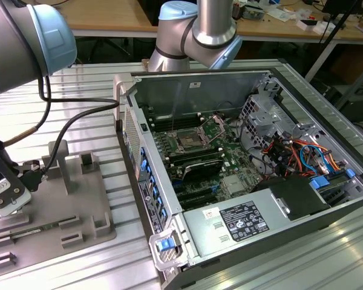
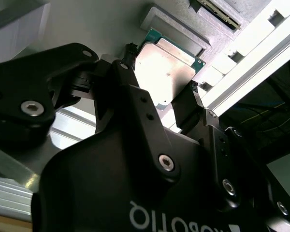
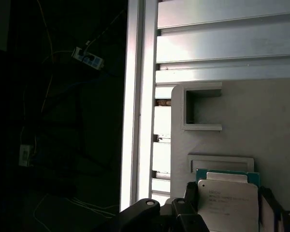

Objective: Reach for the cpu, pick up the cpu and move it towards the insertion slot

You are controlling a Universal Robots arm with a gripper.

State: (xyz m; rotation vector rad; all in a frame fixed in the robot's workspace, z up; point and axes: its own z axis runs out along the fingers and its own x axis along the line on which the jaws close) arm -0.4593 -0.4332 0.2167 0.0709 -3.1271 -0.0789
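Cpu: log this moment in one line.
claw: at cpu | cpu: at grey fixture | insertion slot: in case, away from claw

The cpu [image 2: 170, 68] sits between the pincer's [image 2: 162, 71] fingers [image 2: 192, 96].

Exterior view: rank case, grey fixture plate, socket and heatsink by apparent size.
1. Case, by far the largest.
2. Grey fixture plate.
3. Socket.
4. Heatsink.
The socket looks only a little bigger than the heatsink, so treat that last pair as unsure.
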